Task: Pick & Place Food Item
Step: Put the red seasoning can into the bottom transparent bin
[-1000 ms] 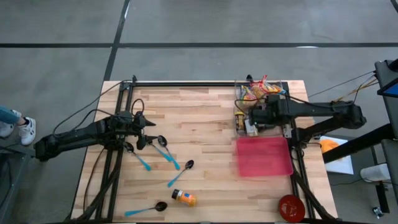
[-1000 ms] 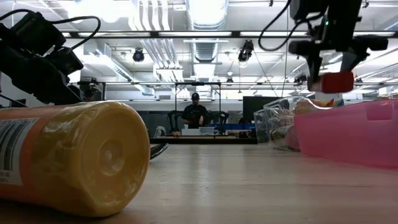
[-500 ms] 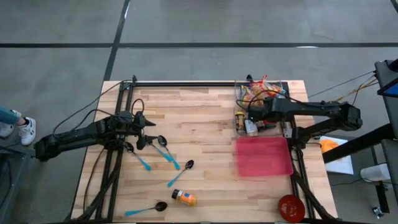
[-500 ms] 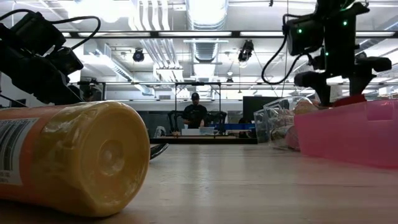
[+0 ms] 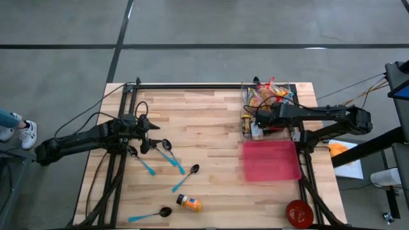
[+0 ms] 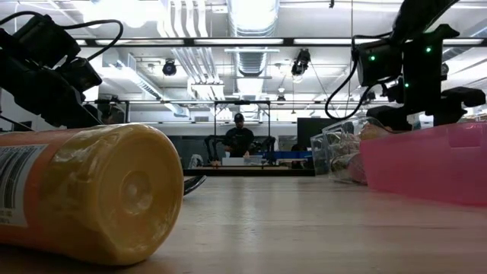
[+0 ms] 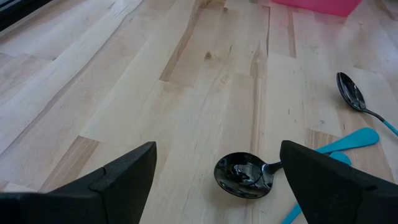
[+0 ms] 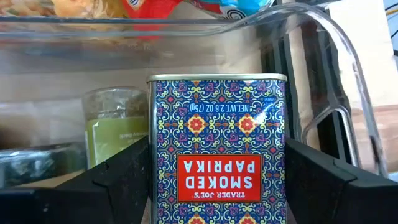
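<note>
Smoked paprika tin [image 8: 217, 146] stands upright in the clear bin [image 5: 265, 96] at the tabletop's [image 5: 204, 121] far right, squarely between the parted fingers of the right end effector [image 5: 255, 122], already clamped. Judged rigid, light, slick metal; best taken across its flat sides, mid-height. Beside it one green-labelled jar [image 8: 115, 127]. Left end effector [image 5: 150, 135] waits spread above the spoons [image 5: 167, 152]. Count: five spoons, one orange bottle [image 5: 189, 203], one pink tray [image 5: 270, 160].

Bare counter [image 5: 211, 121] is lying open mid-board. Spoons [image 5: 167, 153] are crowding the left; a clear bin [image 5: 268, 96] and pink tray [image 5: 270, 160] are blocking the right.
</note>
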